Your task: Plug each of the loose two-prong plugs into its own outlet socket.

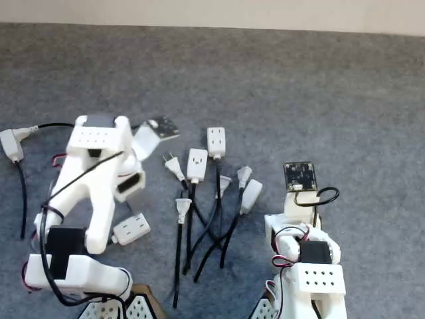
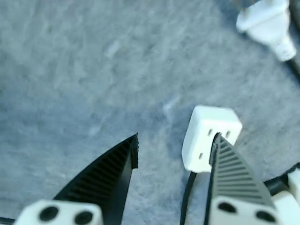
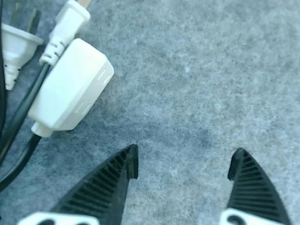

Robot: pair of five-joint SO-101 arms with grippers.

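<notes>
Grey-carpeted bench [image 1: 332, 86]: my left fingers [image 2: 234, 173] and right fingers [image 3: 110, 187] gape empty; left tip by the outlet socket [image 2: 204, 131] could shove it askew.

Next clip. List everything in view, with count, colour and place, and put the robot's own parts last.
outlet sockets: four in the high view, white, three among the cords mid-table, one by the left arm's base
two-prong plugs: four, white, loose mid-table between the sockets
cords: several, black, crossing mid-table and running to the near edge
connector: one, white, on a black cord at the table's left edge
table: one, grey, carpet-like surface
arms: two, white, at the near edge
left gripper: one, black jaws open, a socket beside one jaw
right gripper: one, black jaws open, over bare table near a socket
</notes>
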